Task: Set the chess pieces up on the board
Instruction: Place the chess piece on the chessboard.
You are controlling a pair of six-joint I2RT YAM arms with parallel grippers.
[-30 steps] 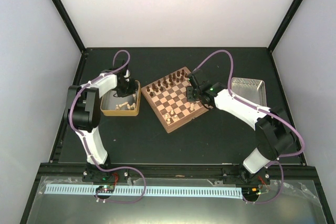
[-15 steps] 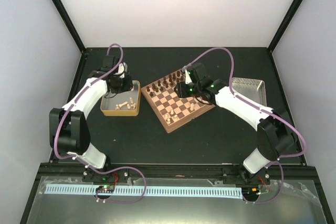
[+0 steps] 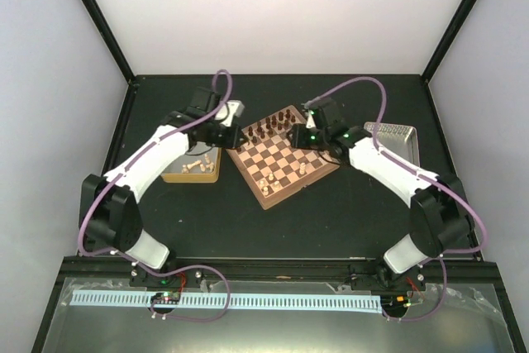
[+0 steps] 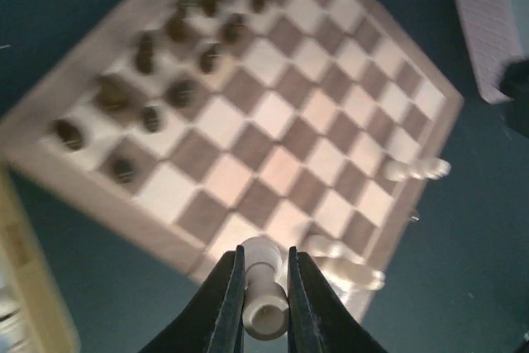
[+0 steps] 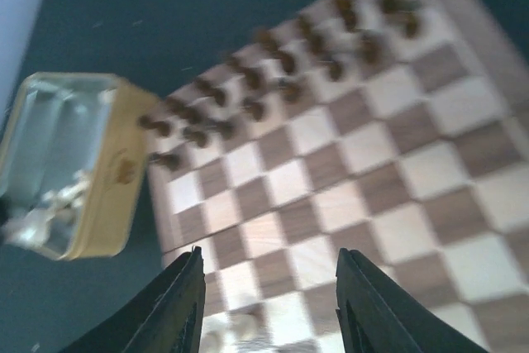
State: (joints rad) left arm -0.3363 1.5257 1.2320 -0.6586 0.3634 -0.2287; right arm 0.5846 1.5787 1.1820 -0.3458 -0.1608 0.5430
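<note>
The board [image 3: 285, 159] lies turned like a diamond at mid-table. Dark pieces [image 3: 264, 130] stand in two rows along its far-left side; a few cream pieces [image 3: 264, 181] are on its near side. My left gripper [image 3: 228, 118] hovers at the board's left corner, shut on a cream piece [image 4: 264, 297] held base-up above the board's rim [image 4: 91, 196]. The cream pieces [image 4: 415, 169] stand upright on the board in the left wrist view. My right gripper [image 3: 299, 135] is open and empty above the board's [image 5: 331, 196] far part, fingers [image 5: 186, 307] wide apart.
A tan tray [image 3: 188, 174] with a few cream pieces stands left of the board; it also shows in the right wrist view [image 5: 99, 204]. A silver metal tray [image 3: 391, 135] stands at the right. Black frame rails bound the table.
My left gripper has swung right from over the tan tray to the board's left corner, carrying a cream piece. My right gripper has drawn back slightly towards the far right.
</note>
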